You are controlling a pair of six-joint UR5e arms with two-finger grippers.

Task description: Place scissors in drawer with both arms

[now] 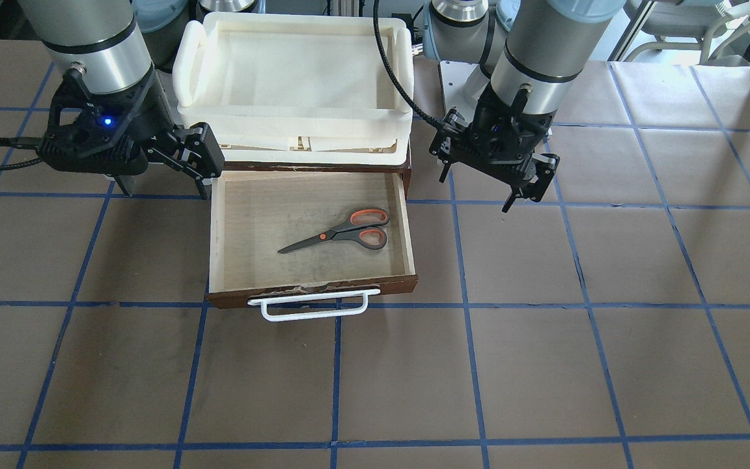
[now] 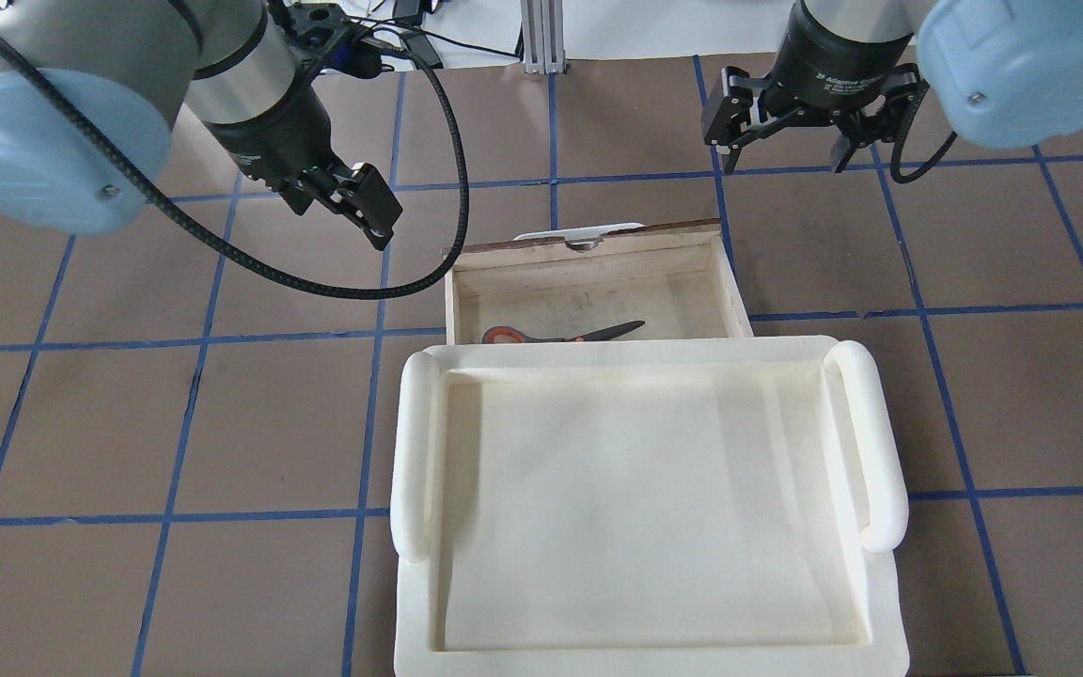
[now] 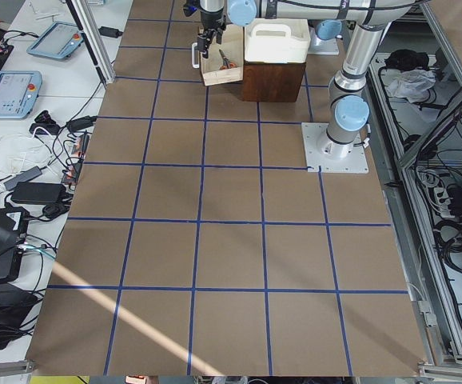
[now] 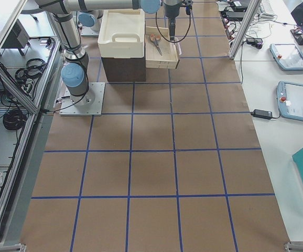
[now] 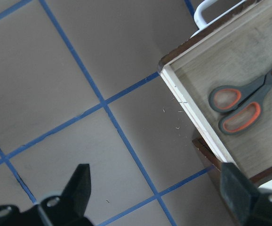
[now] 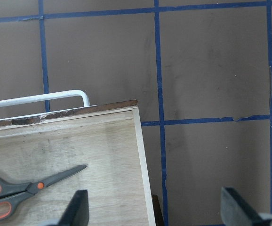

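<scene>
The scissors point(image 1: 342, 233), grey handles lined orange-red, lie flat inside the open drawer point(image 1: 313, 290), blades toward its right side. They also show in the overhead view point(image 2: 560, 334), partly hidden by the tray, and in both wrist views point(image 5: 242, 103) point(image 6: 28, 188). My left gripper point(image 1: 476, 195) point(image 2: 339, 202) hangs open and empty above the table beside the drawer's left side. My right gripper point(image 1: 163, 185) point(image 2: 783, 155) hangs open and empty beside the drawer's right side. Neither touches the drawer.
A cream-white plastic tray point(image 2: 415, 442) sits on top of the dark cabinet point(image 3: 272, 80) behind the open drawer. The table is brown with a blue tape grid. The left arm's black cable point(image 2: 452, 160) loops near the drawer's corner.
</scene>
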